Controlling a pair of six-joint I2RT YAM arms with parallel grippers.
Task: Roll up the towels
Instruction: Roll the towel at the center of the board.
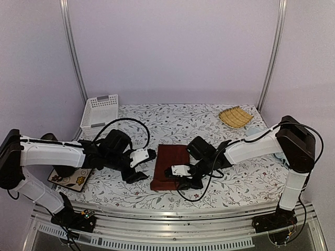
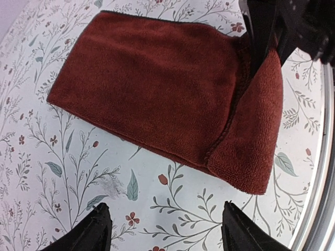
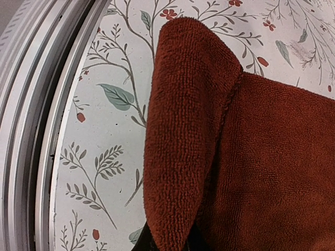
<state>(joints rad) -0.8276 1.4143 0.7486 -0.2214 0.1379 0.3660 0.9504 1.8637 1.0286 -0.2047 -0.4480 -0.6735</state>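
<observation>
**Red towel's near edge folded over, right gripper on the fold**

The red towel (image 1: 168, 162) lies flat on the flowered tablecloth (image 1: 246, 179), in the middle between the two arms. Its edge nearest the arm bases is turned up and over into a soft, thick fold.

The right gripper (image 1: 183, 177) sits at the right end of that fold. Its fingers are closed on the cloth and are mostly hidden by it in the right wrist view.

The left gripper (image 2: 167, 229) hovers just beside the towel's left edge, apart from it. Its fingers are spread wide with nothing between them.

A white basket (image 1: 99, 111) stands at the far left of the table and a yellow woven mat (image 1: 235, 116) at the far right.
</observation>
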